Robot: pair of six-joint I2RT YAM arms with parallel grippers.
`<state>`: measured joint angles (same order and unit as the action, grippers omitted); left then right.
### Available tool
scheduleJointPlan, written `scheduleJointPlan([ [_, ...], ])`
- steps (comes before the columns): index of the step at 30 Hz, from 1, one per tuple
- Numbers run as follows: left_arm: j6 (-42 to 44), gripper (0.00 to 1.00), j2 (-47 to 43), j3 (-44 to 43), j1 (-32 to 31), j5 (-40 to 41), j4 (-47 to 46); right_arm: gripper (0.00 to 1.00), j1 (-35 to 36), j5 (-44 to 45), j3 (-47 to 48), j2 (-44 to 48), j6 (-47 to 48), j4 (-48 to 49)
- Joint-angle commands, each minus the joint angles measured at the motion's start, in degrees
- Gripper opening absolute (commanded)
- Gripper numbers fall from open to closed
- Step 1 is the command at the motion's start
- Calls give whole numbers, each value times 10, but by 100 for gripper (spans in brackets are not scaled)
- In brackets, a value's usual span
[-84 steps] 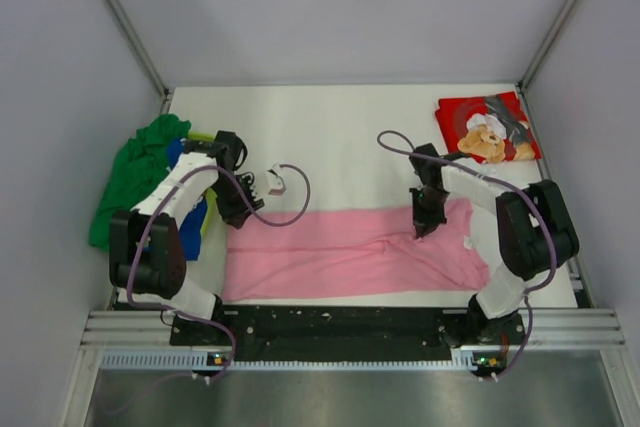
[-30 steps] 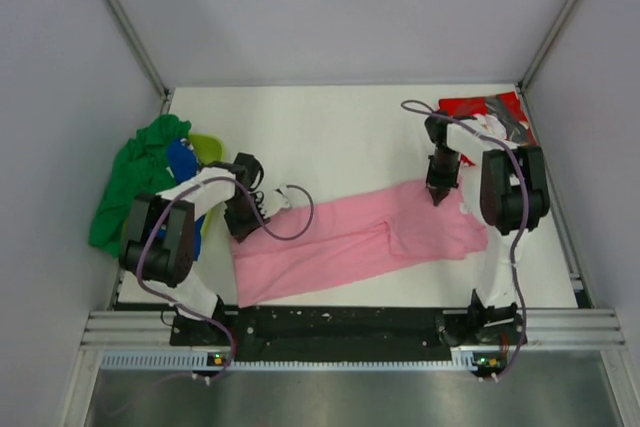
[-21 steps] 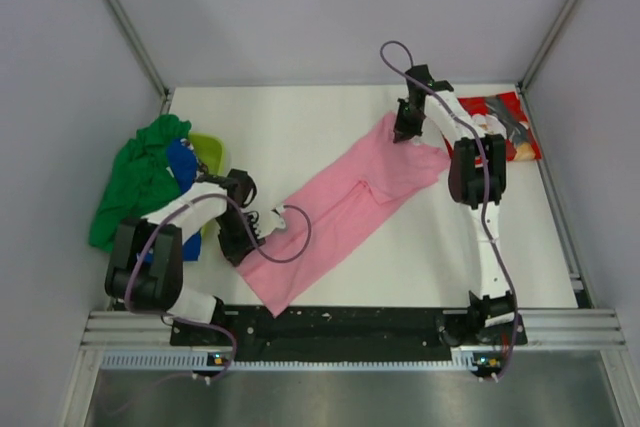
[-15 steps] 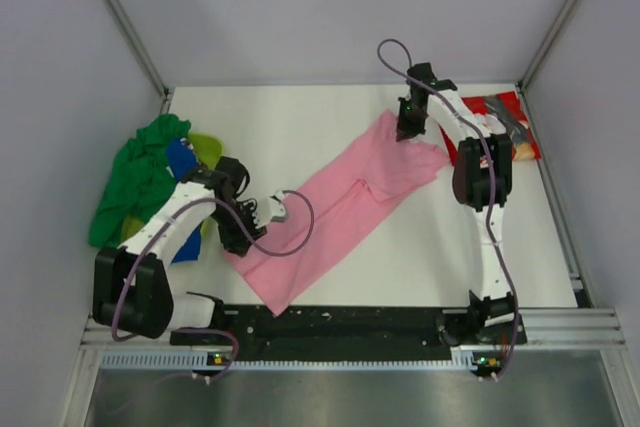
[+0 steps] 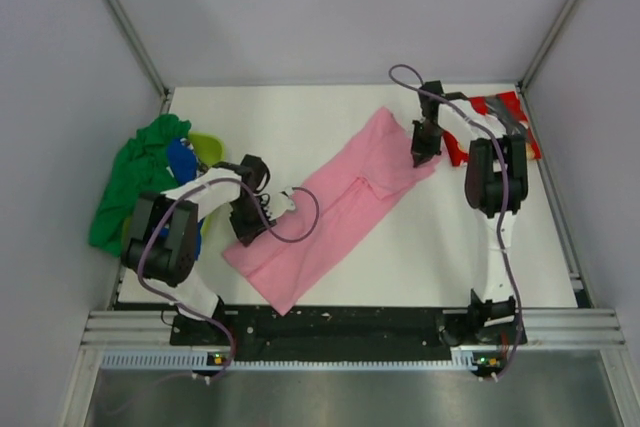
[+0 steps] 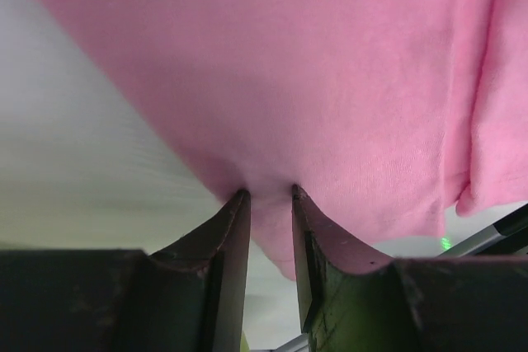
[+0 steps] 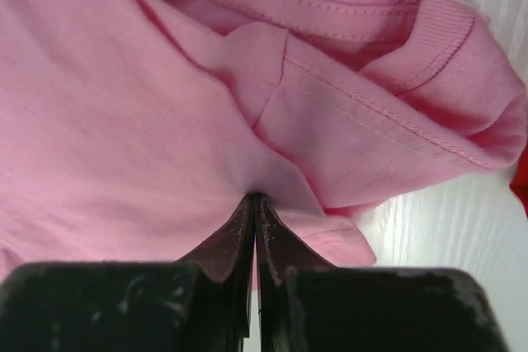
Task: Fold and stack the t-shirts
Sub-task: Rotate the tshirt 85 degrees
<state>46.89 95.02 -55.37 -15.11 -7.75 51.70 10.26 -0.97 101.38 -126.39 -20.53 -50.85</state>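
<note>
Where the left gripper [image 6: 268,197] meets the cloth, its 2 jaws stand a narrow way apart with the pink t-shirt [image 5: 340,205] lying flat beneath them, at the shirt's near-left edge.

Right gripper [image 7: 254,197]: 2 jaws pressed to a thin line, nipping a fold of the same pink cloth close to a ribbed, stitched edge at the shirt's far-right end.

Pink t-shirt: 1 item, folded lengthwise into a long strip, lying flat and slantwise across the white table [image 5: 300,117], from near-left to far-right, held only at the far-right end.

Red t-shirt [image 5: 500,105]: 1 item, in the far-right corner, partly hidden behind the right arm, its nearer edge just beside the pink shirt's far end. The print cannot be made out from here.

Left-edge heap, a tub with 2 unfolded t-shirts tangled together, well apart from the red one:
- green t-shirt [image 5: 130,177], largest, hanging over the table's left edge;
- blue t-shirt [image 5: 182,159], on top of it;
- yellow-green tub [image 5: 208,147], at the far side, next to the left arm.

Purple cable [image 5: 300,217]: 1 loop at the left wrist, lying over the pink strip.
</note>
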Motion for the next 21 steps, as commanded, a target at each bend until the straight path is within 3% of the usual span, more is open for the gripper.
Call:
scheduleJointPlan([
  [1,-15,31,-11,53,-81,-27,-13,0,-7,-38,160,-117,-12,1],
  [4,-22,32,-28,60,-169,-107,-1,0,-7,-101,340,-221,-44,12],
  [6,-24,33,-38,53,-214,-148,2,1,-7,-149,383,-239,-91,100],
  [9,-29,34,-50,20,-268,-193,13,18,-4,-198,363,-222,-142,231],
  [12,-18,37,-83,-19,-273,-234,43,40,-3,-223,375,-177,-91,236],
  [17,11,43,-178,-32,-273,-216,52,55,-2,-277,167,61,89,262],
  [18,22,45,-188,-31,-273,-217,57,57,0,-299,94,122,113,287],
  [19,39,46,-196,-28,-273,-218,61,68,5,-323,14,174,134,325],
  [21,71,47,-204,-15,-272,-222,70,69,16,-353,-134,295,198,398],
])
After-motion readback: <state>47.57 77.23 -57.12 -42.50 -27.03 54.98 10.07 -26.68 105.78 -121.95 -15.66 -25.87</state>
